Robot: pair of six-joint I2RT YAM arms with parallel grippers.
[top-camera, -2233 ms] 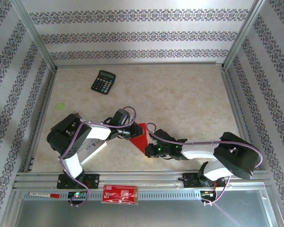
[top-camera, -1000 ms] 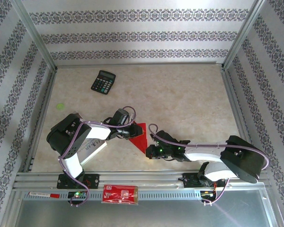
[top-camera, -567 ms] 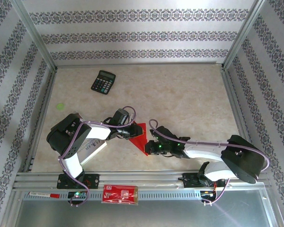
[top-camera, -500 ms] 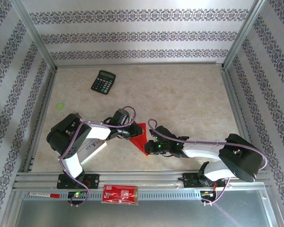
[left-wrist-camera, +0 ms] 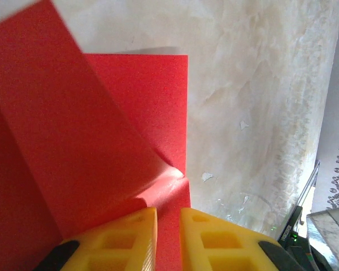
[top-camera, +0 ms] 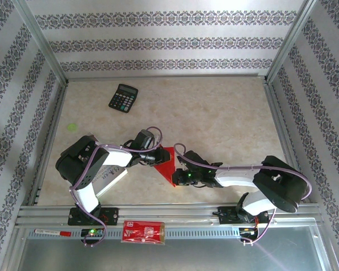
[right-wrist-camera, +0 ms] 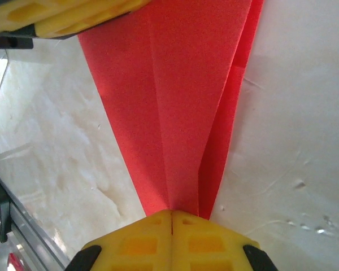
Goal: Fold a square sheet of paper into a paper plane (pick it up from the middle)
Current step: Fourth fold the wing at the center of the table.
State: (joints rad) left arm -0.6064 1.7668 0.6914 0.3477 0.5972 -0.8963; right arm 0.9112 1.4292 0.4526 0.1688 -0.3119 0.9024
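The red sheet of paper (top-camera: 167, 160) lies on the table between my two arms, folded into a pointed wedge with its tip toward the near edge. My left gripper (top-camera: 156, 160) sits at the wedge's wide left end. In the left wrist view its yellow jaws (left-wrist-camera: 168, 210) stand a narrow gap apart with red paper (left-wrist-camera: 73, 141) in the gap, and a flap rises beside them. My right gripper (top-camera: 178, 176) is shut at the pointed end. In the right wrist view the paper (right-wrist-camera: 175, 113) narrows into its closed fingertips (right-wrist-camera: 171, 212); whether the tip is pinched is unclear.
A black calculator (top-camera: 123, 97) lies at the back left and a small green spot (top-camera: 72, 127) marks the table at the left. A white booklet (top-camera: 110, 179) lies under my left arm. A red printed packet (top-camera: 143, 231) rests on the front rail.
My right gripper has shifted slightly left and away from the near edge along the paper's pointed end. The left gripper and the paper have stayed in place.
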